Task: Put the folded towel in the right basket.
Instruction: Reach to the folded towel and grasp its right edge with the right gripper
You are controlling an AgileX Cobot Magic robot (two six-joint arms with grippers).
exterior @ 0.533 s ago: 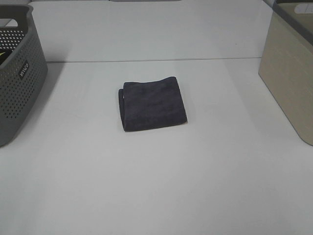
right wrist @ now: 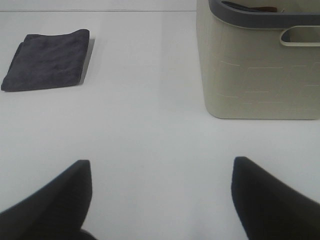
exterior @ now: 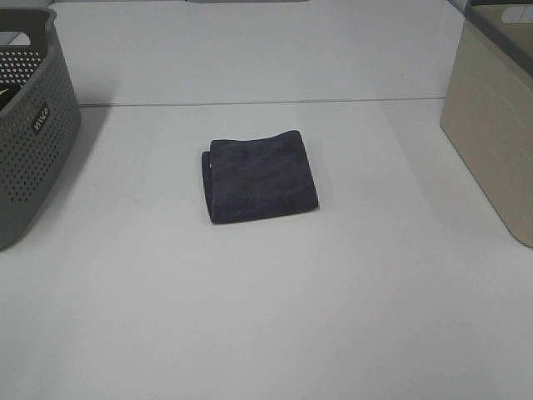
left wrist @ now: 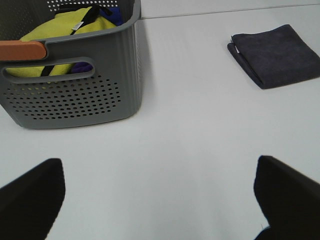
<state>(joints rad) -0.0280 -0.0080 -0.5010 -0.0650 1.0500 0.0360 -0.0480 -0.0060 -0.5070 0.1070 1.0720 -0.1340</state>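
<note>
A dark grey folded towel [exterior: 260, 177] lies flat in the middle of the white table. It also shows in the left wrist view [left wrist: 277, 55] and the right wrist view [right wrist: 47, 60]. The right basket [exterior: 495, 125] is beige with a dark rim and stands at the table's right edge; the right wrist view shows it too [right wrist: 260, 65]. My left gripper [left wrist: 160, 192] is open and empty, well short of the towel. My right gripper [right wrist: 160, 192] is open and empty, with towel and basket both ahead of it. Neither gripper shows in the exterior high view.
A grey perforated basket [exterior: 29, 125] stands at the left edge; the left wrist view shows it [left wrist: 75, 95] holding yellow and blue cloths [left wrist: 65, 25]. A seam runs across the white table [exterior: 266, 317] behind the towel.
</note>
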